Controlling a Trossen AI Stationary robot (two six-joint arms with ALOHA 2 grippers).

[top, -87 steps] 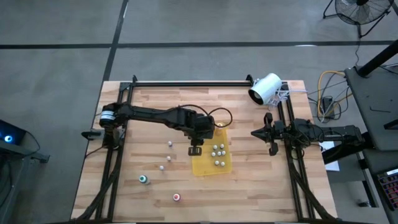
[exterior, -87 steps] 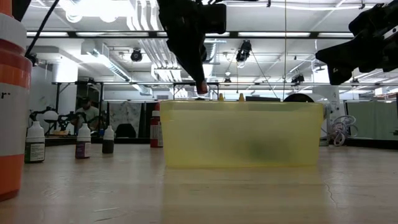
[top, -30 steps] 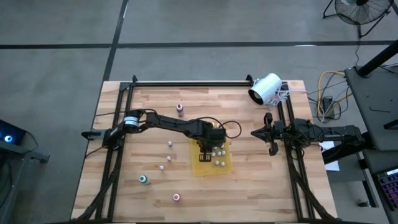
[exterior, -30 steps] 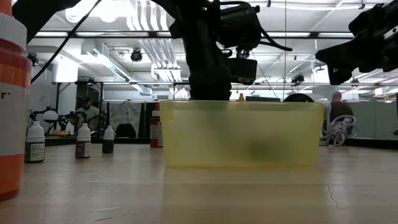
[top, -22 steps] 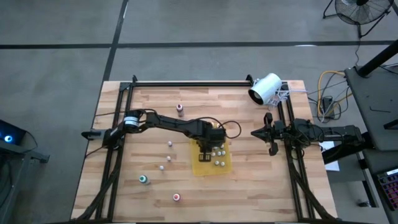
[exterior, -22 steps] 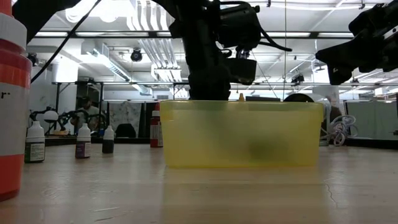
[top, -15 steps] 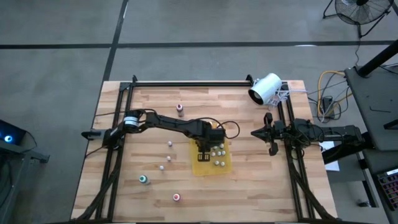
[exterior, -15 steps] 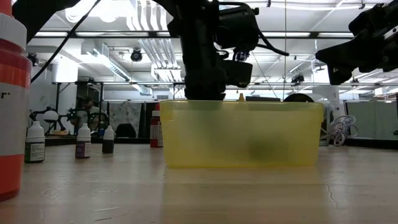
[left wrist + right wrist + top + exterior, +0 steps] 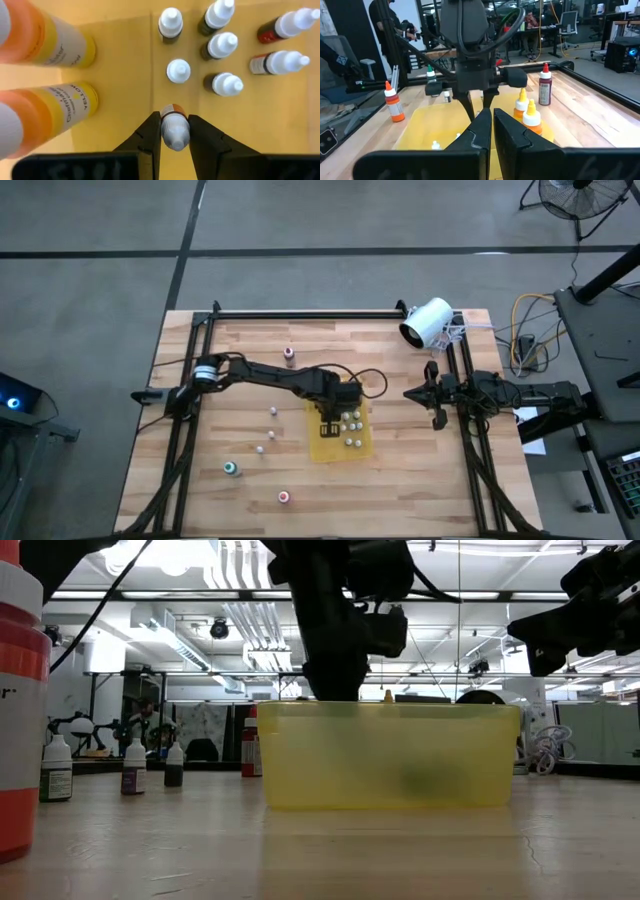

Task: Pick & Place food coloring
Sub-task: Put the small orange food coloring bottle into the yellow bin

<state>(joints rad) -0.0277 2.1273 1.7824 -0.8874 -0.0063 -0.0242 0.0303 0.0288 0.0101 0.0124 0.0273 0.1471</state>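
- Overhead view: the left gripper (image 9: 331, 425) reached into the yellow tray (image 9: 362, 446), while the right gripper (image 9: 431, 393) waited clenched and empty by the table's right edge.
- Left wrist view: its fingers (image 9: 148, 135) pinched 1 small white-capped bottle (image 9: 174, 128), beside 7 already standing inside.
- Judgement: it should settle upright on bare floor, clear of neighbours, before release.

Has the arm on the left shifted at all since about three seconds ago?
Yes. The left gripper has gone from the left rim of the yellow tray to over its inside, down among the bottles, shut on a small bottle.
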